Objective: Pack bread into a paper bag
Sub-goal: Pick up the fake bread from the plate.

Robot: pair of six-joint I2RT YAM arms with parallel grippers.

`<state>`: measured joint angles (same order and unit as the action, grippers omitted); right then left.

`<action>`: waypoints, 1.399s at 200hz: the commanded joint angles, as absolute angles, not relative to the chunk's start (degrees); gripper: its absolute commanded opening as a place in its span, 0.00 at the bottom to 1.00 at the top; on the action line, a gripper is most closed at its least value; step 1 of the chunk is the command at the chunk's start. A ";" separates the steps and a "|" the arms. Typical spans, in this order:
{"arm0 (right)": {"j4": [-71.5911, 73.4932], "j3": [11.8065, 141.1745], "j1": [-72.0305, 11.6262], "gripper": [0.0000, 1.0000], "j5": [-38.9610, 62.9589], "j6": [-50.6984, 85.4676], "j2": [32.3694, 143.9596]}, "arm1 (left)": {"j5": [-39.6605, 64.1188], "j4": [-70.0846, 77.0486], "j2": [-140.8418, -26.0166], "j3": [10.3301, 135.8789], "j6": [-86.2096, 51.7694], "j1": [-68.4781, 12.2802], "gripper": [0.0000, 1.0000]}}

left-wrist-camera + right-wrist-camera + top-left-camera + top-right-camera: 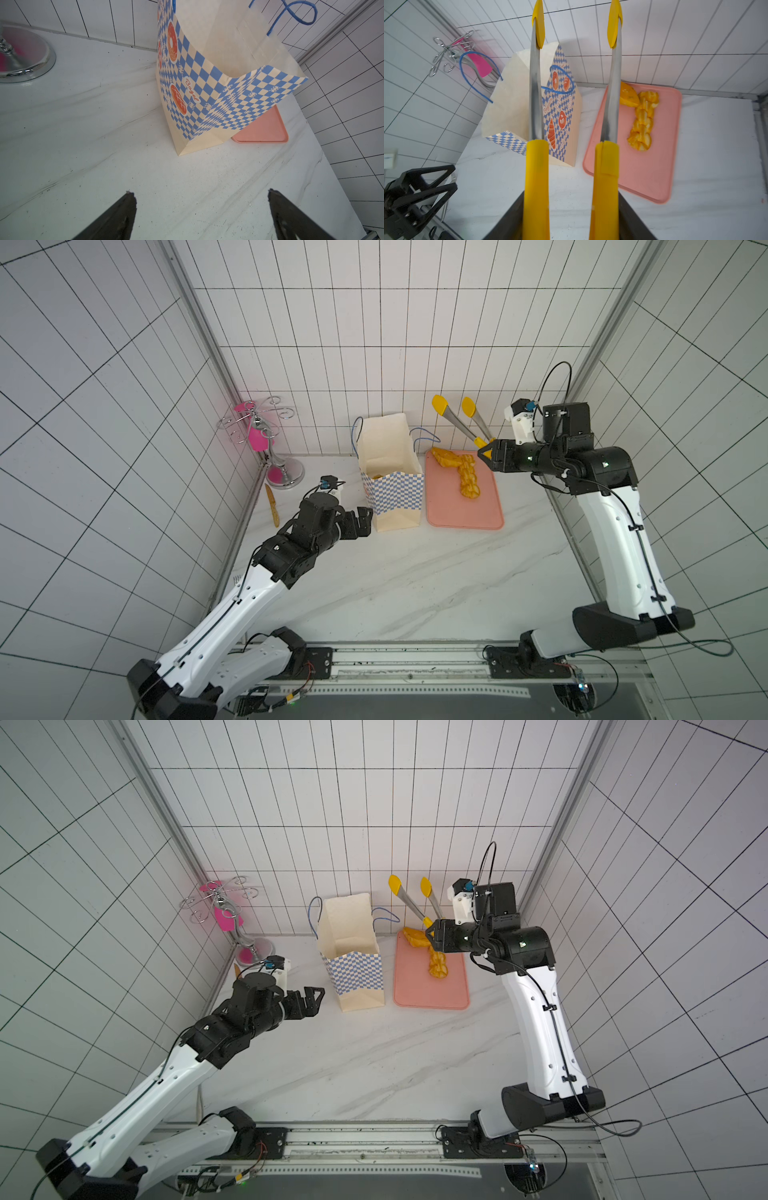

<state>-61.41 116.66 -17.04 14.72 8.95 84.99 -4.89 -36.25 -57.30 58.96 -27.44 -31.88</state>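
Observation:
The paper bag [390, 472] [353, 952] stands open near the back wall, and a bit of orange bread [377, 476] shows inside it. A long braided loaf [468, 479] [642, 122] and a smaller roll [446, 457] [628, 95] lie on the pink tray. My right gripper [484, 454] [571, 193] is shut on the yellow handles of the tongs [461, 423] [535, 104]. The tongs' tips are spread, empty and raised toward the back wall. My left gripper [361, 518] [200, 192] is open and empty just left of the bag [218, 83].
The pink tray [465, 514] [264, 133] sits right beside the bag. A chrome stand with a pink piece [266, 435] is in the back left corner. A slim tan knife-shaped item [272, 506] lies along the left wall. Tiled walls close in three sides.

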 commanded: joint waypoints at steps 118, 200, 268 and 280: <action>-55.26 97.30 -11.09 0.55 5.97 10.29 91.54 | -4.98 -34.98 -57.46 58.45 -27.08 -32.51 0.99; -53.10 96.97 -10.94 0.54 5.45 9.32 101.69 | -6.22 -35.05 -57.85 58.00 -26.37 -32.43 0.99; -52.73 97.72 -10.93 0.52 6.19 9.03 108.23 | -6.59 -35.18 -57.81 58.18 -26.19 -32.45 0.99; -52.71 97.63 -10.93 0.49 6.51 8.97 108.78 | -6.50 -35.09 -57.82 58.18 -26.19 -32.47 0.99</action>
<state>-54.46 97.69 -11.25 6.33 9.67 107.85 -5.82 -35.79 -57.93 58.46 -26.98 -32.21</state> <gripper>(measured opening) 0.520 0.991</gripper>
